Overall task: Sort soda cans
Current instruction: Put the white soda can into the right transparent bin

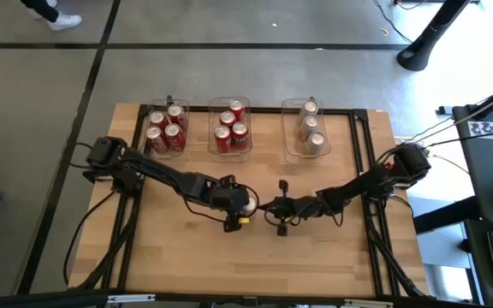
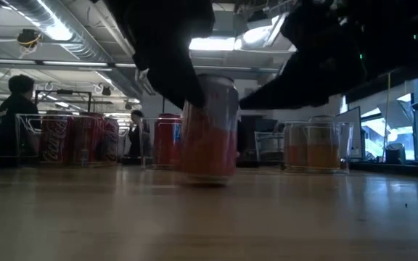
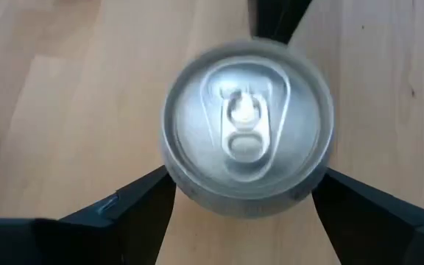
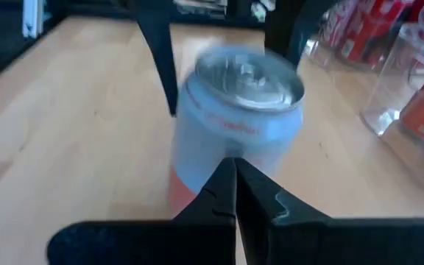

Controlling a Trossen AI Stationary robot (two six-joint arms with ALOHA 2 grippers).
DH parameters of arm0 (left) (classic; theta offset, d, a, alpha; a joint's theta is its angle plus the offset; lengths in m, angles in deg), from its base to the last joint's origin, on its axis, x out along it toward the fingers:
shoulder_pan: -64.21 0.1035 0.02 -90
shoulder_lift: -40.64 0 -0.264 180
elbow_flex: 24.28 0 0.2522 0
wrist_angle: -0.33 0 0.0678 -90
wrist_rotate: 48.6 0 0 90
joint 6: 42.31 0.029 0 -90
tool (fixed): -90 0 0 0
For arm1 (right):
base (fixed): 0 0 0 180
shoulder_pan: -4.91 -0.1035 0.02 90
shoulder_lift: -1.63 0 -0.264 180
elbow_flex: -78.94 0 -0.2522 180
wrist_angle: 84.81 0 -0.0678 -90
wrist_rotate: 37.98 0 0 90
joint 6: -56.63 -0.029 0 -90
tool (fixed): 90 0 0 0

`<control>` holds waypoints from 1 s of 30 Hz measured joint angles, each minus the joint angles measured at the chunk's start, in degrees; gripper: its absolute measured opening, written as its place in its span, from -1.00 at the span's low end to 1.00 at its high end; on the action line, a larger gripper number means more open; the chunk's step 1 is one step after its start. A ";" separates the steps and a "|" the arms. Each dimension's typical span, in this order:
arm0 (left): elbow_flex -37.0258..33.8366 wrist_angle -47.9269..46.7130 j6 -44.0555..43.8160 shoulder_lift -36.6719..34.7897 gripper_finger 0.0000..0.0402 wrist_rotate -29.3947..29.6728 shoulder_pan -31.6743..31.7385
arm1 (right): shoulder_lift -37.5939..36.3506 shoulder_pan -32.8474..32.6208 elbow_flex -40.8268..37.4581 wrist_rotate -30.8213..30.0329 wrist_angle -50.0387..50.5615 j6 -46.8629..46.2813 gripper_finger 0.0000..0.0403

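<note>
One soda can (image 3: 247, 136) with a silver top and a pale body that turns orange-red lower down stands upright mid-table (image 1: 245, 202) (image 2: 210, 130). My left gripper (image 3: 245, 202) comes down over it and is part open around it. My right gripper (image 4: 235, 171) is shut and sits just right of this can (image 4: 234, 110), fingertips pointing at its side (image 1: 272, 208). The other soda cans sit in three clear bins along the far edge: red ones (image 1: 166, 128), red ones (image 1: 231, 127), and silver ones (image 1: 310, 127). My left gripper pinches the can's upper wall just below the rim (image 3: 179, 180) between its two fingers (image 3: 142, 202), coming from above and pointing down. The can is upright, and its base looks level with the tabletop (image 2: 209, 180). My right gripper's shut tips point at the can's side wall (image 4: 230, 143); I cannot tell whether they touch.
Three clear bins line the far edge of the wooden table: left (image 1: 151, 141), middle (image 1: 212, 141), right (image 1: 289, 145). Bare wood lies across the near half (image 1: 255, 257). People and desks show in the room beyond the table (image 2: 13, 109).
</note>
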 joint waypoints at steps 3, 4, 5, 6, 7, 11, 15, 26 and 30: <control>0.03 0.05 0.08 -0.68 0.49 0.32 0.08 | -0.81 0.00 0.01 0.05 0.43 -0.12 -1.00; 0.09 -0.08 0.06 -0.69 0.49 0.45 0.08 | -0.82 0.00 -0.01 0.23 0.67 -0.13 -1.00; 0.09 -0.25 0.06 -0.69 0.49 0.51 0.08 | -0.83 0.00 -0.02 0.35 0.66 -0.13 -1.00; 0.13 -0.62 0.06 -0.64 0.49 0.52 0.04 | -0.87 -0.01 -0.02 0.37 0.64 -0.13 -1.00; 0.13 -1.25 -0.03 -0.62 0.49 0.55 -0.06 | -0.87 -0.02 -0.02 0.41 0.63 -0.13 -1.00; 0.13 -1.56 -0.35 -0.59 0.49 0.60 -0.34 | -0.87 -0.07 -0.09 1.54 0.69 -0.86 -0.99; 0.13 -1.33 -0.40 -0.65 0.49 0.72 -0.34 | -1.15 -0.07 -0.15 6.47 0.79 -2.46 -0.86; 0.15 -6.47 -1.24 -6.25 0.49 0.72 -0.40 | -11.80 -0.09 -0.20 2.91 5.43 -4.12 0.33; 0.19 -12.13 -3.23 -11.23 0.49 1.64 -1.54 | -11.79 0.71 0.24 0.50 3.82 -3.92 0.68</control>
